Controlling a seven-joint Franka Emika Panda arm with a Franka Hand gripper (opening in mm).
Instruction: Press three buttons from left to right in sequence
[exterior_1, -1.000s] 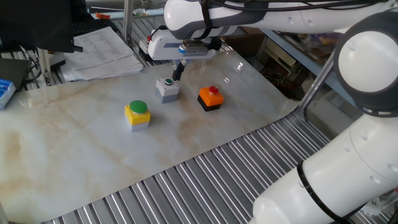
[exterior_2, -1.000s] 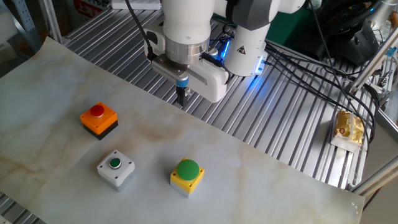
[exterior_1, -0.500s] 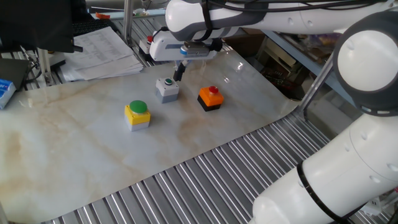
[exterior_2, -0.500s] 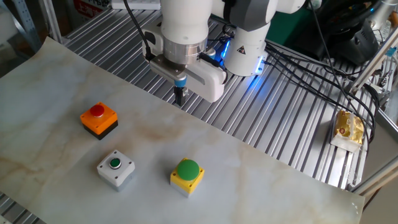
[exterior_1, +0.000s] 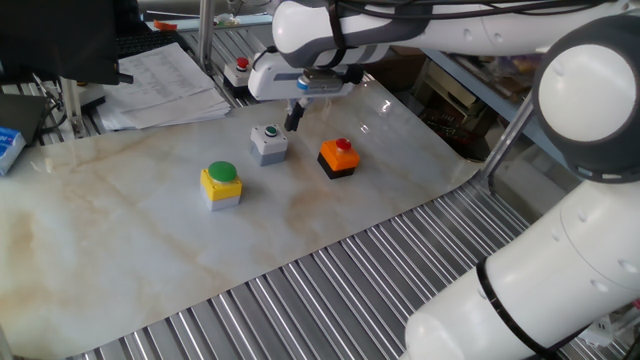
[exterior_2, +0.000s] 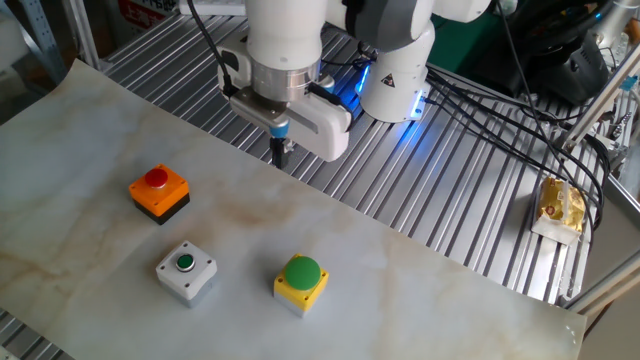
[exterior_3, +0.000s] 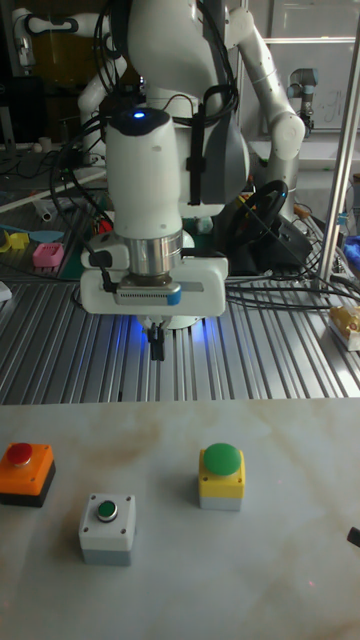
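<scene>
Three buttons sit on the marble board. In the one fixed view the yellow box with a big green cap (exterior_1: 221, 183) is leftmost, the grey box with a small green cap (exterior_1: 268, 142) is in the middle, and the orange-black box with a red cap (exterior_1: 339, 156) is at the right. My gripper (exterior_1: 294, 120) hangs in the air high up, nearer my base than the grey box, touching nothing. Its fingertips are pressed together into one dark tip (exterior_3: 156, 348). The other fixed view shows the gripper (exterior_2: 280, 155) over the board's far edge, well apart from the orange box (exterior_2: 159, 190).
Ribbed metal slats (exterior_1: 330, 280) surround the board. A paper stack (exterior_1: 165, 80) and a red knob (exterior_1: 240, 66) lie at the back left, a blue box (exterior_1: 8, 145) at far left. Another robot's base (exterior_2: 400, 70), cables and a yellow packet (exterior_2: 560, 205) stand behind.
The gripper has shifted sideways along the board's far edge, toward the orange box's side. The buttons have not moved.
</scene>
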